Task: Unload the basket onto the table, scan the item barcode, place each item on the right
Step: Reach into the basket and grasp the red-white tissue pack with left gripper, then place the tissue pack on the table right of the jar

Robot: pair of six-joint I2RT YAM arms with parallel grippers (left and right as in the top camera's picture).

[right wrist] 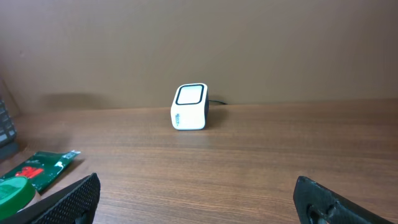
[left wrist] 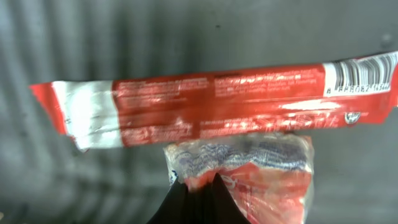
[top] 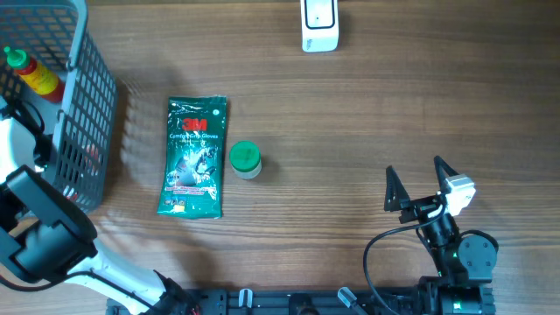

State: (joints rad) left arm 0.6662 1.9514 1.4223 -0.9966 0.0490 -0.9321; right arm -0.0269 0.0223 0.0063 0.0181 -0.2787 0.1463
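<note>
In the left wrist view my left gripper (left wrist: 200, 182) is shut, its dark tips pinching the lower edge of a crinkled clear packet with red and blue print (left wrist: 249, 168). Just beyond it lies a long red wrapper (left wrist: 211, 106) with a white barcode (left wrist: 360, 74) at its right end. Both rest on the grey basket floor. From overhead, the left arm (top: 39, 232) reaches into the grey basket (top: 87, 114), and its fingers are hidden. The white scanner (top: 319, 24) (right wrist: 189, 107) stands at the far edge. My right gripper (top: 424, 179) (right wrist: 199, 202) is wide open over bare table.
A green 3M gloves pack (top: 194, 157) (right wrist: 37, 168) lies flat left of centre, with a green-lidded jar (top: 245, 159) beside it. A red sauce bottle with a green cap (top: 35, 77) sits in the basket.
</note>
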